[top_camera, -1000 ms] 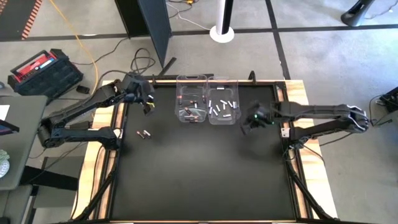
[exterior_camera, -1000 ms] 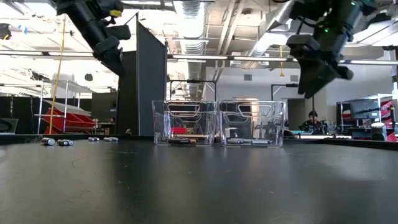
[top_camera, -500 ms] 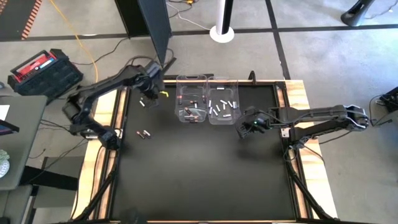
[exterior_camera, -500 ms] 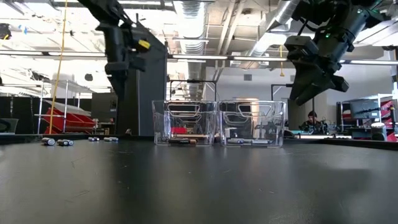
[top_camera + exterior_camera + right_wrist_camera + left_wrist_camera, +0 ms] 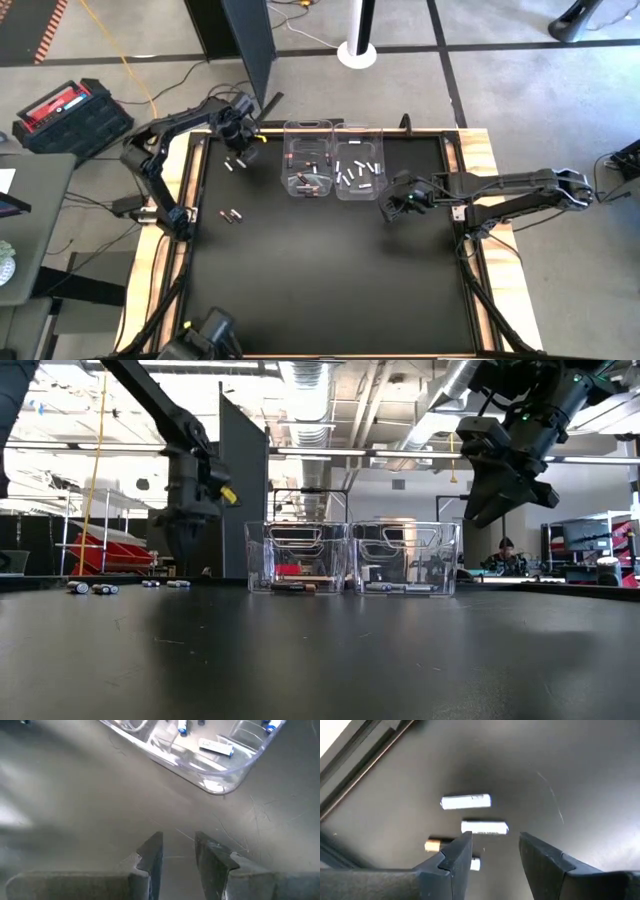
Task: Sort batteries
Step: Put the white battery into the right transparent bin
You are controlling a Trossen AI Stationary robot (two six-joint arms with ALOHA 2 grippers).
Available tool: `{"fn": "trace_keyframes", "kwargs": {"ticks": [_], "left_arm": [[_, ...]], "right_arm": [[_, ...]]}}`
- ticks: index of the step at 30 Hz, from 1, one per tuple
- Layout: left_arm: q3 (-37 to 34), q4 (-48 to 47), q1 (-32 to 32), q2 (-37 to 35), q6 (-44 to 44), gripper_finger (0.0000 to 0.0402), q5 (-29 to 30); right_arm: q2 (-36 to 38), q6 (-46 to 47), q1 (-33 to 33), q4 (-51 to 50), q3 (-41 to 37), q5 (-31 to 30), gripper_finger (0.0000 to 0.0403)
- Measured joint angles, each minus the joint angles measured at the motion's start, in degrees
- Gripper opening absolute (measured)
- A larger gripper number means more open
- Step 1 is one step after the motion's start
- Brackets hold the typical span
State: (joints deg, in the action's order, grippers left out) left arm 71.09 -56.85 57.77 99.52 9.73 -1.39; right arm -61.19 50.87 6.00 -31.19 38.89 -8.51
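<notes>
Fingers (image 5: 462, 855) of both arms stand apart, empty; left pair above white batteries (image 5: 484, 827).

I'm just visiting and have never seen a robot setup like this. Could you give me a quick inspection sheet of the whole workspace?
Surface: black table top in a wooden frame.
Job's things: small white cylindrical batteries lie loose near the left claw; a dark one and a white one lie at the left edge; more sit in two clear plastic bins.
Clutter: nothing seen.
Claws: left claw open, empty, above the loose batteries; right claw open, empty, beside the right bin.
Cables: yellow and black cords on the floor.
Surroundings: red and black case, white pole base.
</notes>
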Motion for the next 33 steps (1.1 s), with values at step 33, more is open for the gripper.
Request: {"fn": "trace_keyframes", "kwargs": {"ticks": [33], "left_arm": [[0.00, 6.90, 1.22, 2.52, -2.35, 0.0251, 5.06]], "right_arm": [[0.00, 2.31, 0.09, 4.76, 0.04, -0.12, 0.0127]]}}
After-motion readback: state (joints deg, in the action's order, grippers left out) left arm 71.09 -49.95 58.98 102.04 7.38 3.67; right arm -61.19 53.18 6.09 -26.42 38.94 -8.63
